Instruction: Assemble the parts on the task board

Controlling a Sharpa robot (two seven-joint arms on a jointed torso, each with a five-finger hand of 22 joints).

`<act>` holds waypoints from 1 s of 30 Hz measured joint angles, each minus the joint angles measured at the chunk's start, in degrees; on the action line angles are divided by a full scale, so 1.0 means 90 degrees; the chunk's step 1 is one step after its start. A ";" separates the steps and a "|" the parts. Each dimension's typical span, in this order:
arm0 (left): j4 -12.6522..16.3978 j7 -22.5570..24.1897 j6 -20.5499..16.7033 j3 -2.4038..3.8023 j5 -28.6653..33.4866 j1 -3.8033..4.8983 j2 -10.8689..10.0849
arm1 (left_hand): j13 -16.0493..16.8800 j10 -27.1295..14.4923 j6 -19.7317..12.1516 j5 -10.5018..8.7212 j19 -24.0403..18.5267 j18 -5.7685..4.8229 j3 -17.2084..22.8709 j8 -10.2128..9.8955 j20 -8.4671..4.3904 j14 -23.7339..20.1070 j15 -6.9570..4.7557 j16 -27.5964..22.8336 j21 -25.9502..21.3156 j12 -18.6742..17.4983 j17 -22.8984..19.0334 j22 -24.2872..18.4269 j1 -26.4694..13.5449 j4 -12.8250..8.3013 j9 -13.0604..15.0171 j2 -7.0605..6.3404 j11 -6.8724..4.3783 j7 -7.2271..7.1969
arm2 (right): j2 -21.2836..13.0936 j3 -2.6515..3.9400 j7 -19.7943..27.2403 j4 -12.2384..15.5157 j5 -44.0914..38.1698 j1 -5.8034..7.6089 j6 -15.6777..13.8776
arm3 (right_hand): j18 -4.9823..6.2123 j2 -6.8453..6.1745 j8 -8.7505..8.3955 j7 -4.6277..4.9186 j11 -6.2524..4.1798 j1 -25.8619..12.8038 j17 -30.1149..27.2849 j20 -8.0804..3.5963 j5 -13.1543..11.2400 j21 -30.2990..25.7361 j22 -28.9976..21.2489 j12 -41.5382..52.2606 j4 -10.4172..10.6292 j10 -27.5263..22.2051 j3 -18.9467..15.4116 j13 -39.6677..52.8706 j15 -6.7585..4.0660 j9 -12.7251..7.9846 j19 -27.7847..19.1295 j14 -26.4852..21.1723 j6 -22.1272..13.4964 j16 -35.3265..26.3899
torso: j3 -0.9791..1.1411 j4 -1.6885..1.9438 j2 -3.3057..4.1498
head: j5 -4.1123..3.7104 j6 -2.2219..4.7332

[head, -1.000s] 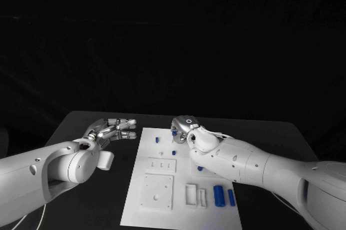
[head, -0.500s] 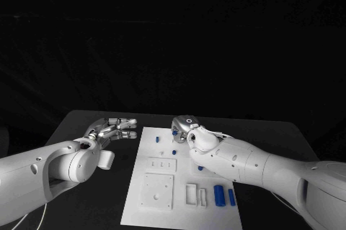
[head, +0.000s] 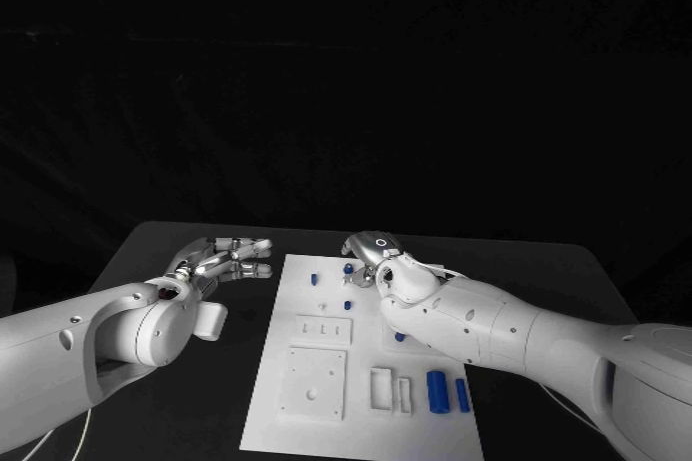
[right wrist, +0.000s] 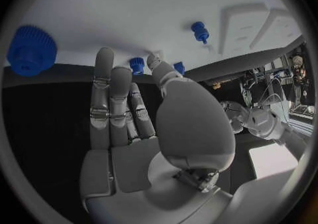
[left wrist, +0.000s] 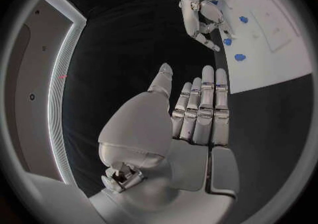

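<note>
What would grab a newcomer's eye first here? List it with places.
The white task board stands out in the middle of the black table, with small blue parts lying near its right edge. The right hand reaches over the board's far end beside a blue part, fingers extended. The left hand hangs open over the table left of the board, holding nothing.

The task board (head: 310,381) lies at lower centre of the head view on the table (head: 548,261). The left hand (head: 224,259) sits just left of its upper edge; the right hand (head: 372,256) is over that edge (near small parts (head: 351,305)). Two cylinders (head: 447,393) lie lower right.
</note>
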 measured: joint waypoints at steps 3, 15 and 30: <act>-0.0031 0.0000 -0.0001 0.0000 0.0000 0.0000 -0.0019 | 0.0000 0.0000 0.0000 0.0000 0.0000 0.0000 0.0000 0.0000 0.0000 0.0000 0.0000 0.0000 0.0000 0.0000 0.0000 0.0000 0.0000 0.0000 0.0000 0.0000 0.0000 0.0000 | -0.0098 0.0041 0.0058 0.0135 0.0087 -0.0002 -0.0104 | 0.0000 0.0007 -0.0006 0.0016 -0.0020 0.0005 0.0118 0.0000 0.0025 0.0159 -0.0259 0.0000 -0.0048 0.0327 -0.0011 0.0000 0.0000 0.0000 0.0000 0.0000 0.0084 -0.0032 | 0.0002 -0.0004 0.0000 | -0.0001 0.0016; -0.0101 0.0001 -0.0007 0.0000 -0.0015 0.0002 -0.0124 | 0.0000 0.0000 0.0000 0.0000 0.0000 0.0000 0.0000 0.0000 0.0000 0.0000 0.0000 0.0000 0.0000 0.0000 0.0000 -0.0007 -0.0026 0.0000 0.0000 -0.0026 0.0000 0.0000 | -0.1064 0.0588 0.0195 0.1119 0.0451 0.0028 -0.0288 | -0.0117 0.0409 -0.0005 0.0229 -0.0368 -0.0583 0.0217 -0.0188 0.0065 0.0347 -0.0604 0.0029 -0.0873 0.2265 0.0355 0.0049 -0.0192 0.0003 0.0000 0.0047 0.0567 -0.0102 | 0.0039 -0.0096 -0.0011 | 0.0022 0.0137; -0.0100 0.0005 0.0001 -0.0001 -0.0105 0.0003 -0.0189 | 0.0004 -0.0045 0.0000 0.0000 0.0000 0.0000 0.0000 0.0000 0.0000 0.0000 0.0000 0.0000 0.0000 0.0000 0.0000 -0.0012 -0.0026 0.0000 0.0000 -0.0026 0.0000 0.0000 | -0.1923 0.0810 0.0391 0.1502 0.1116 0.0031 0.0638 | -0.0608 0.0651 0.0015 0.0095 -0.0937 -0.0758 0.1219 -0.0699 0.0753 0.1106 -0.0166 0.5814 -0.0928 0.2553 -0.0449 0.6011 -0.0688 0.0030 0.0012 -0.0002 0.0731 0.0546 | 0.0101 -0.0254 -0.0035 | 0.0082 0.0159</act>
